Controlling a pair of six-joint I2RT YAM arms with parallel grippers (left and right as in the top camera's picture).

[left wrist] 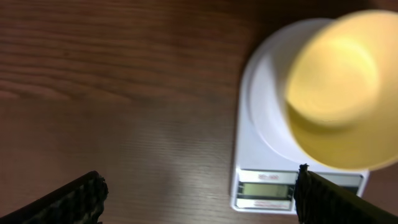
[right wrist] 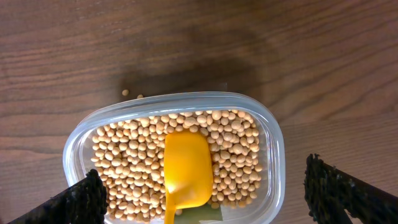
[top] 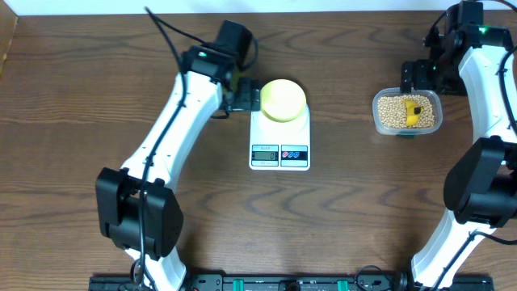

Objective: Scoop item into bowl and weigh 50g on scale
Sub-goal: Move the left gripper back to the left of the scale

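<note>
Hovering, both my claws gape empty: left claw [left wrist: 199, 196] at nine o'clock of the bowl [top: 283, 99], right claw [right wrist: 208, 193] over the tub [right wrist: 274, 143], three o'clock of the scale [top: 279, 155]. Bowl sits empty on scale; beans [right wrist: 124, 155] and scoop [right wrist: 186, 165] lie in the tub. Scooping and weighing remain.

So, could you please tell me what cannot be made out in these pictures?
Scale: its reading is blurred in the left wrist view.
Scoop: its handle is cut off by the bottom edge of the right wrist view.
Bowl: blurred and cut by the right edge in the left wrist view.
</note>
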